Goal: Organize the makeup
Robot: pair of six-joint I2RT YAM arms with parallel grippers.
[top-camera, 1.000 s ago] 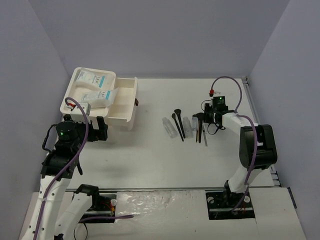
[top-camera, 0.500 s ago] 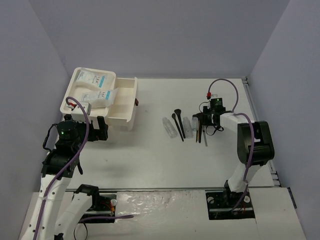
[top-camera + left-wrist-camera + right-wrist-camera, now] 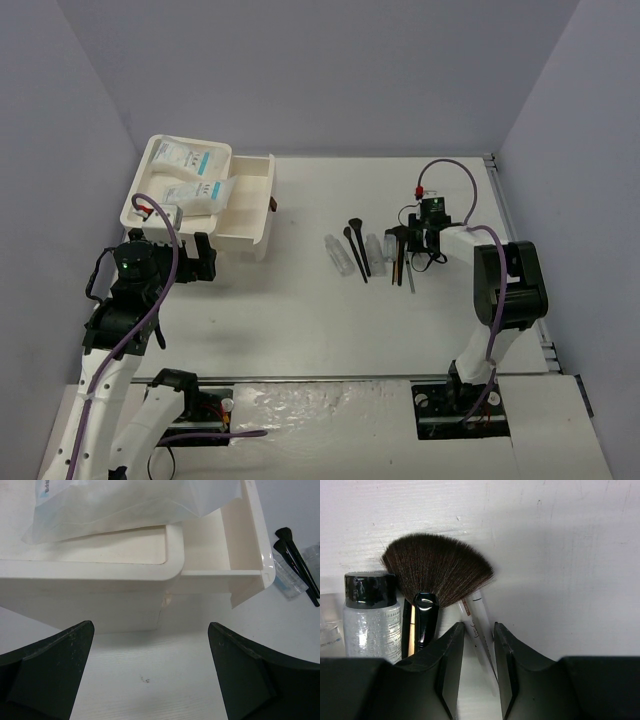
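Right wrist view showed the right hand (image 3: 479,630) narrowed around a thin white stick (image 3: 475,607), pinch unclear; the left hand (image 3: 151,627) was spread wide before the box (image 3: 90,575).

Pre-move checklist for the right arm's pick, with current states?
1. Right gripper straddles the thin white stick: ok, the stick runs between its fingers.
2. Jaws clamped on the stick: not ok, a gap shows on each side of it.
3. Fan brush clear of the jaws: cannot tell, its handle lies close beside one finger.
4. Drawer ready to receive: ok, it stands pulled out of the white box.
5. Left gripper out of the way: ok, jaws wide, nothing between them, in front of the box.
6. Packets stowed: ok, both lie on top of the box.
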